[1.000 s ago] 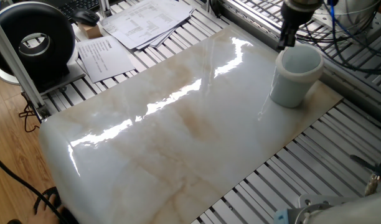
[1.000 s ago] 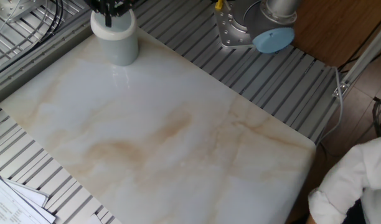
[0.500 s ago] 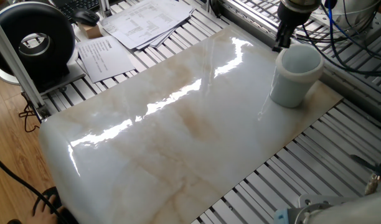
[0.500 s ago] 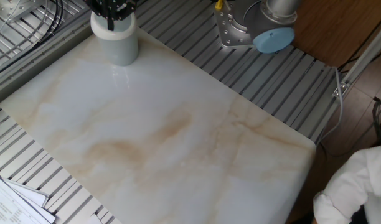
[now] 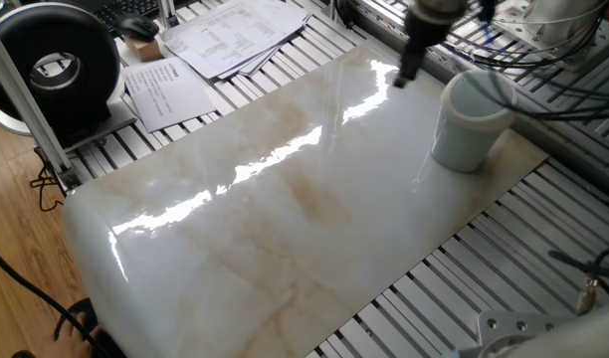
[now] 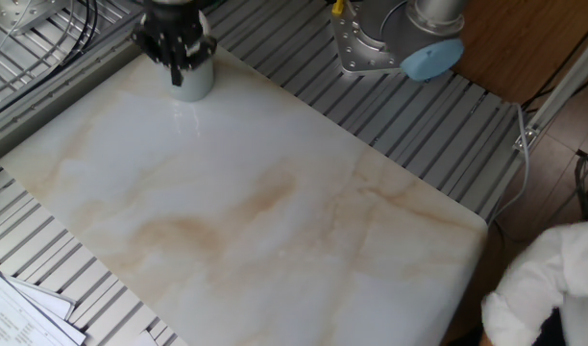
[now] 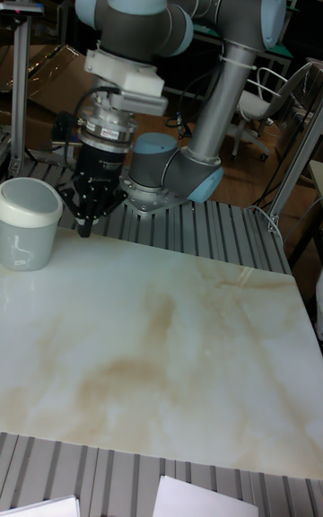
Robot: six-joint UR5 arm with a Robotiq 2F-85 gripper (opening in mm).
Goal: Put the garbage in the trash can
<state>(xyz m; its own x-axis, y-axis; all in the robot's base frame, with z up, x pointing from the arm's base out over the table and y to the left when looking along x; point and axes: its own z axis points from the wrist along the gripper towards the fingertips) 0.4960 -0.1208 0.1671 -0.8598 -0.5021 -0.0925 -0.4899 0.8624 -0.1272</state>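
Note:
The trash can (image 5: 470,124) is a plain white cup standing upright at the far right corner of the marble slab (image 5: 285,209). It shows again in the other fixed view (image 6: 199,85) and the tall view (image 7: 28,228). My gripper (image 5: 402,78) hangs just beside it, over the slab and above its surface. From the other side the gripper (image 6: 179,67) partly covers the can. In the tall view the gripper (image 7: 87,228) has its fingertips drawn together to a point, shut, with nothing showing between them. No garbage is in view on the slab, and the can's inside is hidden.
A round black device (image 5: 61,62) and printed paper sheets (image 5: 230,35) lie beyond the slab's left end. Cables (image 5: 558,94) trail behind the can. The arm's base (image 6: 400,43) sits on the ribbed metal table. A white sleeve (image 6: 544,288) shows at the edge.
The gripper has moved off the trash can's rim and sideways over the slab, dropping a little lower. The can has not moved.

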